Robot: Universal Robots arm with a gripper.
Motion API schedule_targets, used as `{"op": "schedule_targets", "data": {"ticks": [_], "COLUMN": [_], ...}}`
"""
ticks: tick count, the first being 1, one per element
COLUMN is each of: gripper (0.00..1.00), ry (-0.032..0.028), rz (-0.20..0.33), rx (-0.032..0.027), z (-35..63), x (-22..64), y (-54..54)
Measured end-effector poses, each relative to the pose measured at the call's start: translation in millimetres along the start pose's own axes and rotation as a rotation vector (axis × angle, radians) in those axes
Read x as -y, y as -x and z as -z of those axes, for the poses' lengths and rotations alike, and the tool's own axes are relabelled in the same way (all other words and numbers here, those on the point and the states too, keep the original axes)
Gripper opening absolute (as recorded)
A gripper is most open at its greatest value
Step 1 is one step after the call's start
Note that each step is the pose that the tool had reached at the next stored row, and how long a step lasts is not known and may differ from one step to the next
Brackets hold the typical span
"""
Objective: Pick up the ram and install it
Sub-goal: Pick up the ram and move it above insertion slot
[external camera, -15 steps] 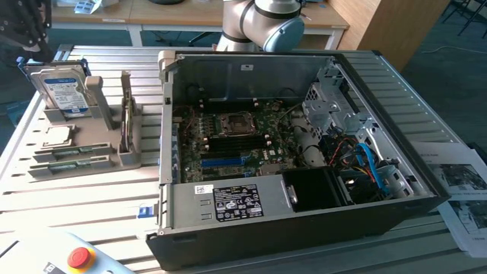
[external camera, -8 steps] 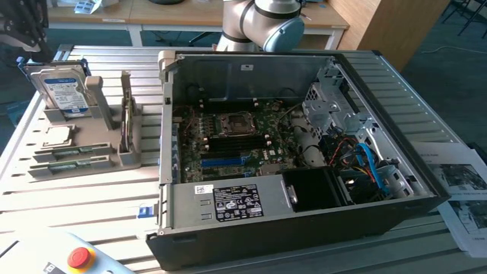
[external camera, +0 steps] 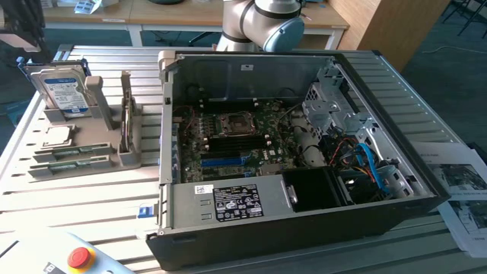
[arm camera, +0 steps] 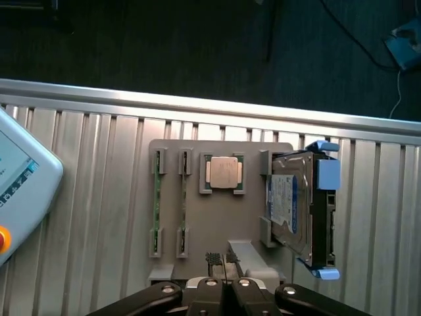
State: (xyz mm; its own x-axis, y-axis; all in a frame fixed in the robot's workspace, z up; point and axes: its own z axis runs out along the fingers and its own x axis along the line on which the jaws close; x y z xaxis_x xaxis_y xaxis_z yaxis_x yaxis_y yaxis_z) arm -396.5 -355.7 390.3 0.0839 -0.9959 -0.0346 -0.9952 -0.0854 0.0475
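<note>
Two ram sticks stand on edge in parallel slots of a grey holder on the slatted table, at the exterior view's left. One ram stick stands beside the other. Each is thin and green. In the wrist view my gripper hangs high above the holder's edge with its black fingers together and nothing between them. It is well apart from both sticks. The arm's grey-and-blue joint stands behind the computer case.
The holder also carries a blue-labelled hard drive standing upright and a square silver processor. An open computer case with its motherboard fills the middle. A pendant with a red button and papers lie nearby.
</note>
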Motion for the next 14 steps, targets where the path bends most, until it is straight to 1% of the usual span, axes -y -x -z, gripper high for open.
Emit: {"op": "schedule_targets", "data": {"ticks": [1, 10, 11, 12, 14], "gripper": [0.10, 0.10, 0.10, 0.10, 0.10], "ry": [0.0004, 0.0000, -0.0012, -0.0038, -0.0149], "rz": [0.010, 0.011, 0.011, 0.011, 0.011], "rx": [-0.0005, -0.0006, -0.0008, -0.0010, -0.0019], "z": [0.0, 0.0, 0.0, 0.1, -0.1], "x": [0.0, 0.0, 0.0, 0.0, -0.4], "y": [0.0, 0.0, 0.0, 0.1, 0.1]}}
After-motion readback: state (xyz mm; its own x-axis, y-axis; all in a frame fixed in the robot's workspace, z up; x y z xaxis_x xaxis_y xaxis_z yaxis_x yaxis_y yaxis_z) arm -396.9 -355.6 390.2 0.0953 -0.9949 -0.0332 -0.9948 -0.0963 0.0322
